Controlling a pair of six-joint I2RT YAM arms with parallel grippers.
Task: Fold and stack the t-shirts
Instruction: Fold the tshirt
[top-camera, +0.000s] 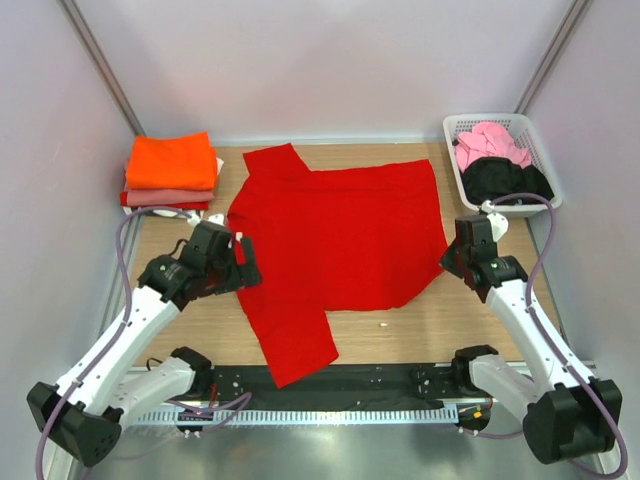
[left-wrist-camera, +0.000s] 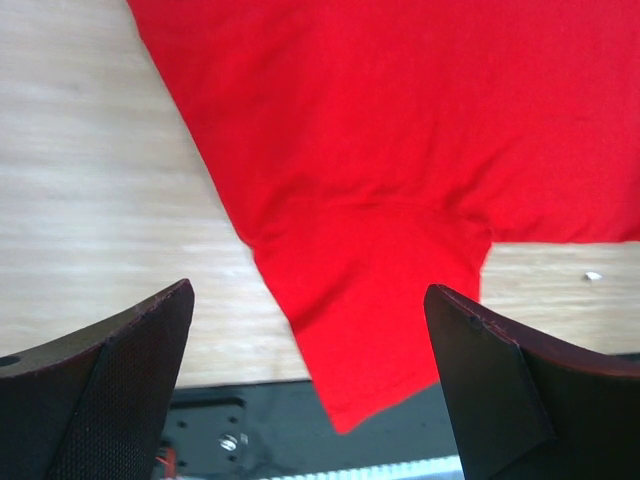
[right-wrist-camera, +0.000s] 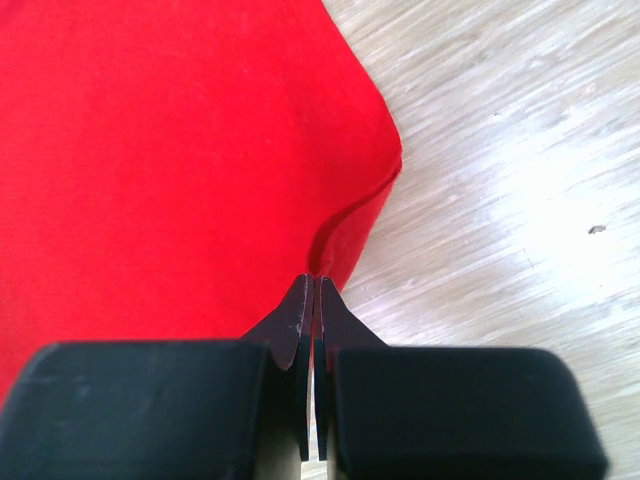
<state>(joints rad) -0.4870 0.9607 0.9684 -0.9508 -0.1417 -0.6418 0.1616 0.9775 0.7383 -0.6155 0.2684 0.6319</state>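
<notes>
A red t-shirt (top-camera: 340, 235) lies spread flat in the middle of the wooden table (top-camera: 200, 330). One sleeve points to the upper left, and the other reaches the bottom centre, its tip over the dark strip at the table's front. The right gripper (right-wrist-camera: 313, 282) is clenched on the shirt's right edge, where a small fold of cloth rises into its tips. The left gripper (left-wrist-camera: 308, 300) hangs above the lower sleeve with its jaws spread wide, grasping nothing. At the upper left is a folded stack with an orange t-shirt (top-camera: 172, 160) on top and a salmon-pink t-shirt (top-camera: 165, 197) beneath. At the upper right, a white basket (top-camera: 500, 122) holds a pink t-shirt (top-camera: 490, 145) and a black t-shirt (top-camera: 505, 180).
</notes>
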